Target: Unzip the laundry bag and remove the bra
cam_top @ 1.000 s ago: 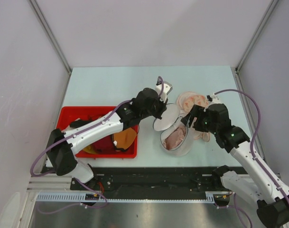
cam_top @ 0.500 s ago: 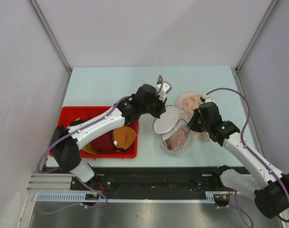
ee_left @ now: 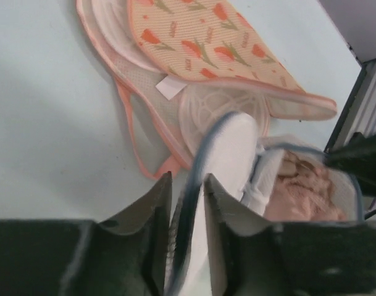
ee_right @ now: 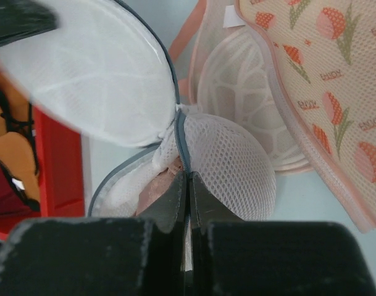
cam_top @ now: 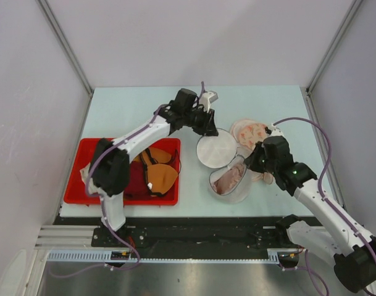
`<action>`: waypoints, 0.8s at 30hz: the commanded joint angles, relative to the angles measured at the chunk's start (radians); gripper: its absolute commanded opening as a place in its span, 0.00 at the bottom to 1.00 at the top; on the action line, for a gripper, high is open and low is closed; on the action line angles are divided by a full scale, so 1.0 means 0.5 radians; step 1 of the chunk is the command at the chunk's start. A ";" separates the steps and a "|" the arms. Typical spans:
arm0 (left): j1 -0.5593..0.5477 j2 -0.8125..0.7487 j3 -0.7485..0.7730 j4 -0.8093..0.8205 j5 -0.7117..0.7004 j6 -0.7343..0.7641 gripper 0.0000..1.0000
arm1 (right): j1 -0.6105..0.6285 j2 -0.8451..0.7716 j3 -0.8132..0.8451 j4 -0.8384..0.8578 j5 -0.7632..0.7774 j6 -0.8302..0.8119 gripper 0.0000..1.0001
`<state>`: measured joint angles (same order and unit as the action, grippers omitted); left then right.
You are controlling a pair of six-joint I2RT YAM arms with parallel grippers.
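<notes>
You have the bag (cam_top: 240, 192) unzipped; bra (cam_top: 228, 177) not yet out. Left gripper (ee_left: 186, 185) releases lid (cam_top: 216, 149), right gripper (ee_right: 188, 179) pinches rim (ee_right: 180, 132).

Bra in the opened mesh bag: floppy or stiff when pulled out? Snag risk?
Probably floppy: the bra lies crumpled inside the laundry bag. Likely light: it looks like soft padded fabric. It may drag the mesh along, though the right tool pinches its rim.

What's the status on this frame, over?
Left claw opening at laundry bag lid rim, right claw shut on its base rim. Bag unzipped, lid open; bra inside. Tulip-print mesh bag alongside, not blocking.
</notes>
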<state>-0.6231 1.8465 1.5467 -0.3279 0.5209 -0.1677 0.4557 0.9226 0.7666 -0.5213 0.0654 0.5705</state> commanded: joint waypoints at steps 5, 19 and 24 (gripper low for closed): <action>0.016 0.213 0.717 -0.608 -0.193 -0.103 0.83 | 0.006 -0.109 -0.033 0.229 -0.109 0.178 0.00; -0.251 -0.647 -0.270 -0.320 -0.223 -0.461 0.89 | 0.003 -0.014 -0.048 0.337 -0.183 0.197 0.00; -0.429 -0.509 -0.586 0.026 -0.082 -0.802 0.75 | -0.006 0.011 -0.045 0.334 -0.189 0.160 0.00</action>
<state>-0.7937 1.4899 1.3869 -0.3931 0.3531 -0.3935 0.4553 0.9253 0.7399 -0.4042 -0.0208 0.6617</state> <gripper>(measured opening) 0.783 0.012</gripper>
